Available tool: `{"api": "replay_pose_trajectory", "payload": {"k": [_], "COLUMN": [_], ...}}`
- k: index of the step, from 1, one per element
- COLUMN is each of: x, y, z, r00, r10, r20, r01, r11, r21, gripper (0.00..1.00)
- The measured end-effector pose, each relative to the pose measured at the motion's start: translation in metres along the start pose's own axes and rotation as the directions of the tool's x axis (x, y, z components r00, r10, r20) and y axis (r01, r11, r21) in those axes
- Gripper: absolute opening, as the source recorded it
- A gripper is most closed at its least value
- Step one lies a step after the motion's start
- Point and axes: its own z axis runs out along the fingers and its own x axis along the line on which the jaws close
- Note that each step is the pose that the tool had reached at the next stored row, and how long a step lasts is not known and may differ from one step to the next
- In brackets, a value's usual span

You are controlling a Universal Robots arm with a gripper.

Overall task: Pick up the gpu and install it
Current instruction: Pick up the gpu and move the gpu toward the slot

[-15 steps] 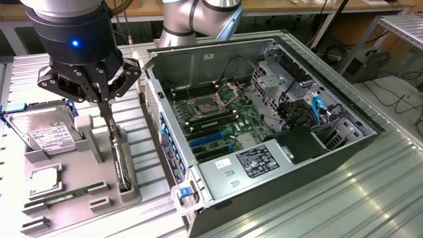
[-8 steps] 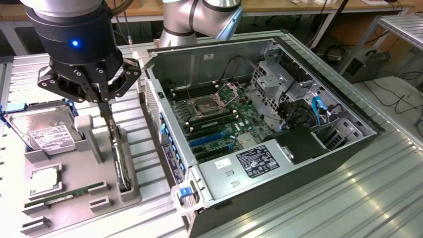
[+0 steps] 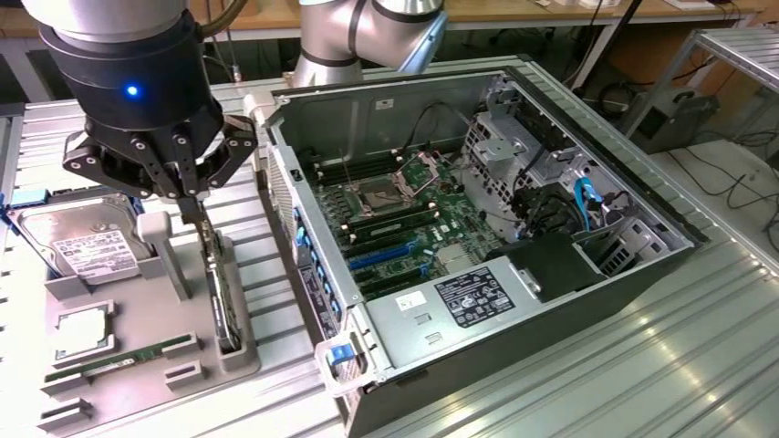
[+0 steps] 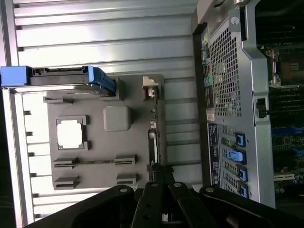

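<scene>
The gpu stands on its long edge in a slot of the grey parts tray, at the exterior view's left, beside the open computer case. My gripper hangs straight over the card's far end with its fingers drawn together on the top edge. In the wrist view the gpu shows edge-on as a thin strip in the tray, running up to the closed gripper. Blue expansion slots lie on the motherboard inside the case.
The tray also holds a silver hard drive in a blue caddy, a CPU and a RAM stick. The case's rear wall stands close beside the tray. A power supply sits at the case's near end.
</scene>
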Motion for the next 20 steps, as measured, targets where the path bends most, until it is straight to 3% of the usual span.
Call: {"api": "replay_pose_trajectory", "payload": {"k": [2, 6, 14, 20], "x": [0.002, 0.004, 0.005, 0.006], "y": [-0.0014, -0.0019, -0.0024, -0.0027], "z": [0.0035, 0.0085, 0.018, 0.0256], "r00": [1.0, 0.9999, 0.9996, 0.9994], "r10": [0.0, -0.001, -0.001, -0.002], "r20": [0.0021, 0.0135, 0.0289, 0.035], "r01": [0.0, 0.001, 0.001, 0.002], "r11": [1.0, 1.0, 1.0, 1.0], "r21": [0.0001, -0.0007, -0.0013, 0.0005], "gripper": [0.17, 0.36, 0.36, 0.36]}}
